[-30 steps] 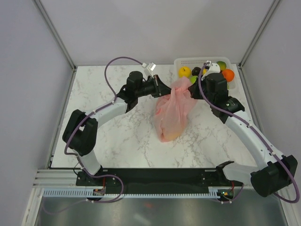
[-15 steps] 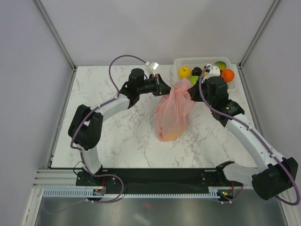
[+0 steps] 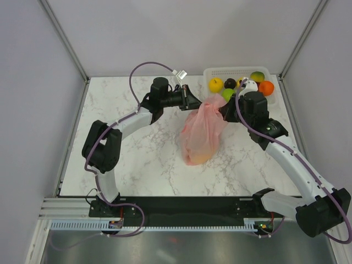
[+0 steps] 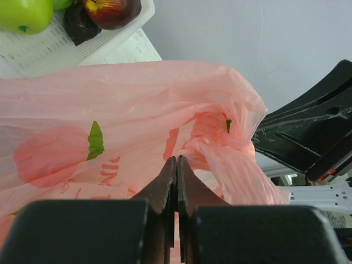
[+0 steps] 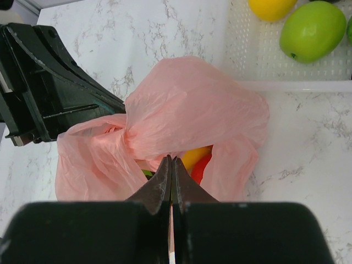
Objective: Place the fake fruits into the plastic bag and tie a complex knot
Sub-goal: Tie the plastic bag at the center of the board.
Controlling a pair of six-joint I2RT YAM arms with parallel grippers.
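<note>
— What just moved?
— My left gripper (image 3: 193,100) edged toward the basket (image 3: 220,71). It and my right gripper (image 3: 223,108) stay pinched on the plastic bag (image 3: 201,135), just in front of the basket. I reckon that tightens the knot (image 4: 219,147).

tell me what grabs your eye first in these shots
The pink plastic bag at mid-table stands out, its top pinched from either side by the shut left gripper and right gripper. Through its mouth, the right wrist view shows yellow and red fruit inside. In the far right corner, a white basket holds more bright fruits.
</note>
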